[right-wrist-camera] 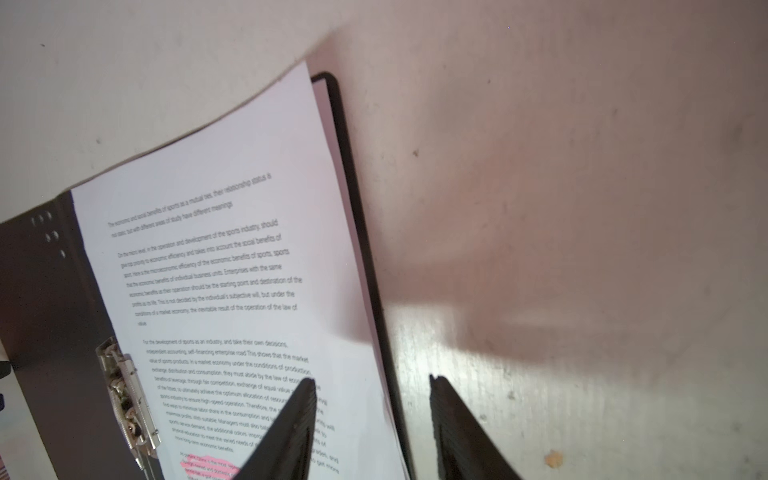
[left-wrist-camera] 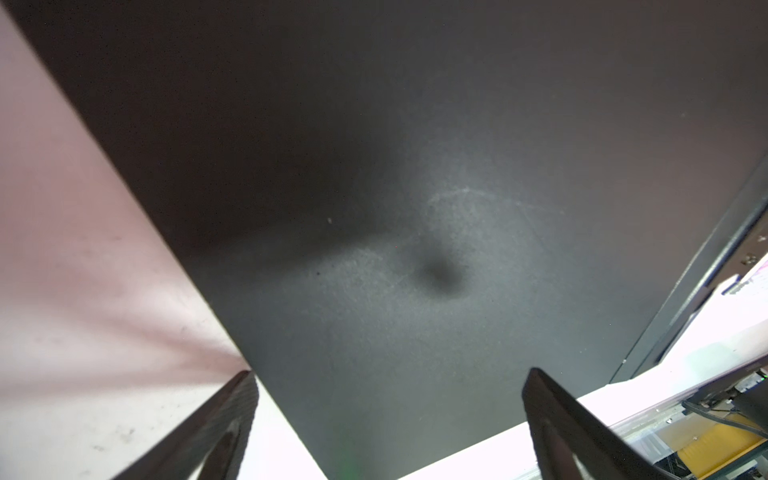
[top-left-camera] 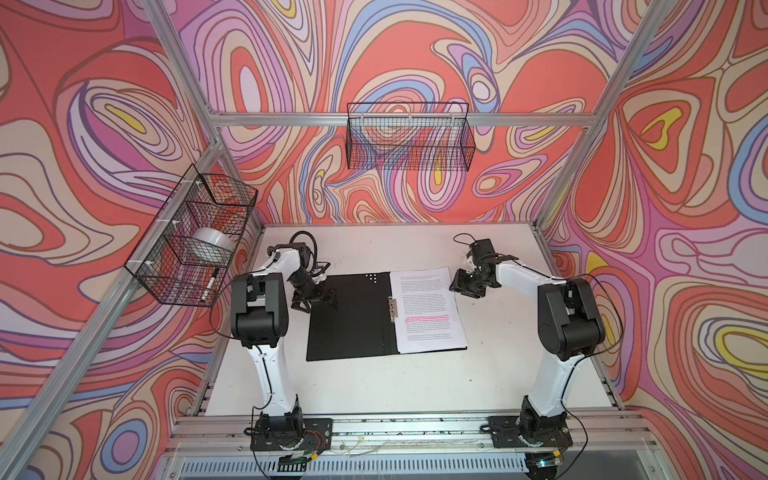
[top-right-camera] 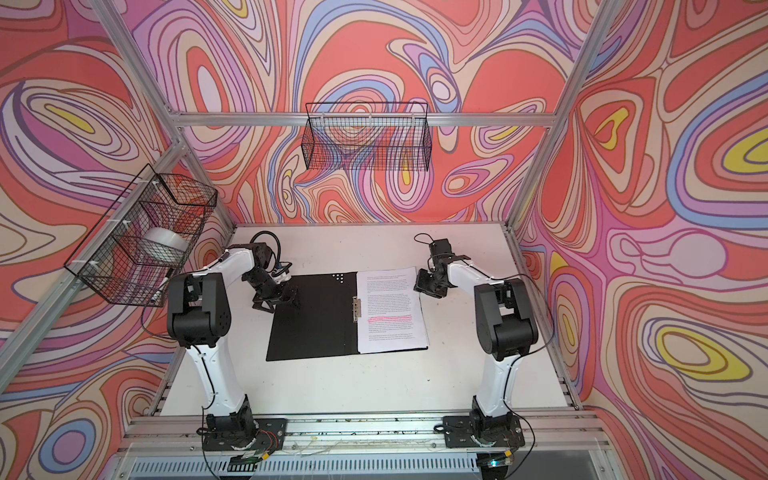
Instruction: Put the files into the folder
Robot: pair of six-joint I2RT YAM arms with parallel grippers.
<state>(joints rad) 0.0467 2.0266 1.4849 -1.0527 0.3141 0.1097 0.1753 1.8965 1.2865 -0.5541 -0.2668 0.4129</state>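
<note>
The folder lies open and flat on the white table, black inside up, with its metal spine clip in the middle. The files, white sheets of text with a pink highlighted line, rest on its right half. My left gripper hangs open over the far left corner of the bare left cover. Over the far right edge of the files, my right gripper is open, one finger over paper and one over table.
A wire basket on the left wall holds a white bowl and a marker. Another wire basket hangs on the back wall. Aluminium frame posts border the table.
</note>
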